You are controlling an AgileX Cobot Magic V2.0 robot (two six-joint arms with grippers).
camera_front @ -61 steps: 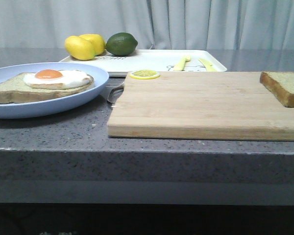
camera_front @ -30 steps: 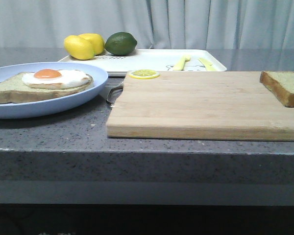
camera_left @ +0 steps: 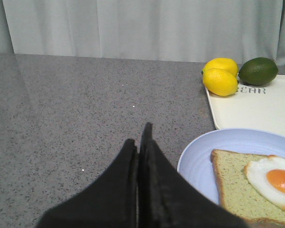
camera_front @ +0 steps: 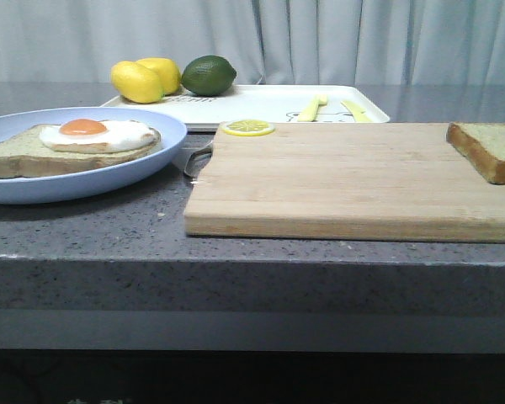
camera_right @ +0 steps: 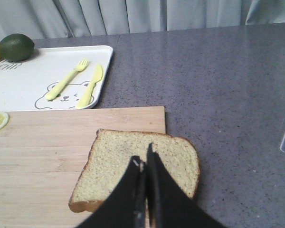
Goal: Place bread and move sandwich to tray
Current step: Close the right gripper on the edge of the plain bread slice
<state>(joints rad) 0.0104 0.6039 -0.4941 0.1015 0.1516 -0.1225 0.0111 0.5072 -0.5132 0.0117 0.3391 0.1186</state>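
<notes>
Front view shows the sandwich, a bread slice with a fried egg, lying on the pale blue plate at the left of the frame. The bread lies at the right edge, on the far right corner of the wooden cutting board. The white tray is behind the board, at upper centre, carrying two lemons and an avocado. In the wrist views, the left end effector has its fingers pressed together over the grey tabletop beside the plate, and the right end effector is pressed together above the bread.
</notes>
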